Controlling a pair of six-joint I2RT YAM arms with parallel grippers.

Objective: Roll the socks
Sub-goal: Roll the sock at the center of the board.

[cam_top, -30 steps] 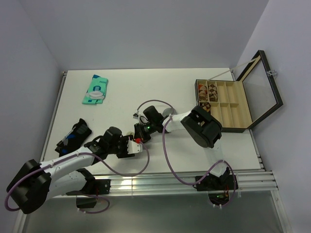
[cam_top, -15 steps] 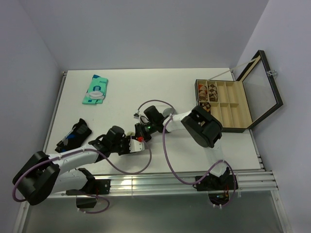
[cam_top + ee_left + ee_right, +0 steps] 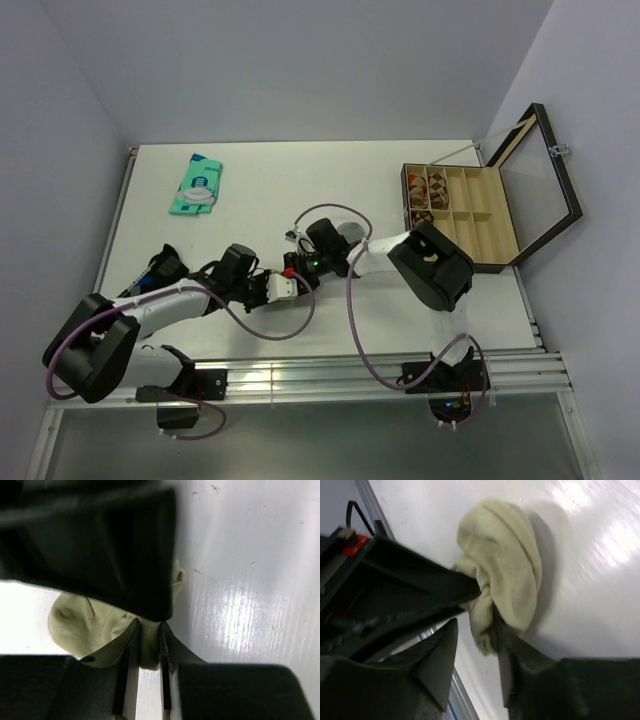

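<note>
well left of the open box (image 3: pixel 480 266), the left gripper (image 3: pixel 148 625) pinches a fold of the beige sock (image 3: pixel 505 565) between narrow fingers, the rest bunched just ahead of them. on the box side of that pinch, the right gripper (image 3: pixel 476 625) meets it nose to nose, fingers parted loosely around the sock's near edge, not squeezing. the bundle's long axis runs away from the right fingers, so i judge the next turn hangs on the left arm's hold.

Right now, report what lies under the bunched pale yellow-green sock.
The pale yellow-green fabric sock rests on the glossy white table, left fingers pinching its edge. Anything beneath or inside its folds is covered.
</note>
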